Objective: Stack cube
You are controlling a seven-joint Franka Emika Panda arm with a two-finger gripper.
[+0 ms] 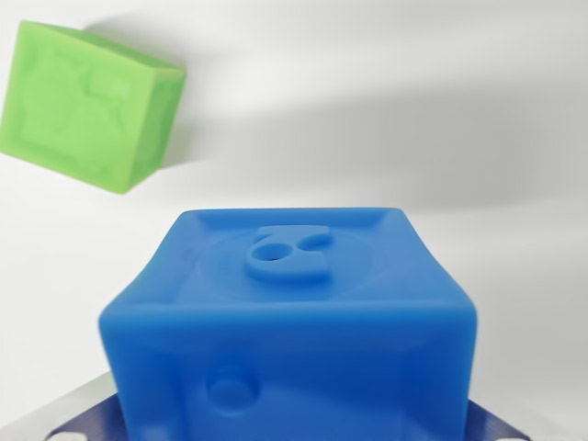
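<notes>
A blue cube (294, 322) with a raised figure on its top face fills the lower middle of the wrist view, very close to the camera. My gripper (289, 424) is shut on it; only bits of the fingers (78, 418) show at the bottom edge, one on each side of the cube. A green cube (87, 106) sits on the white surface in the wrist view's upper left, well apart from the blue one and turned at an angle. The blue cube's underside and the finger pads are hidden.
A plain white table (413, 119) lies all around, crossed by soft grey shadows at the top and the wrist view's right. Nothing else is in view.
</notes>
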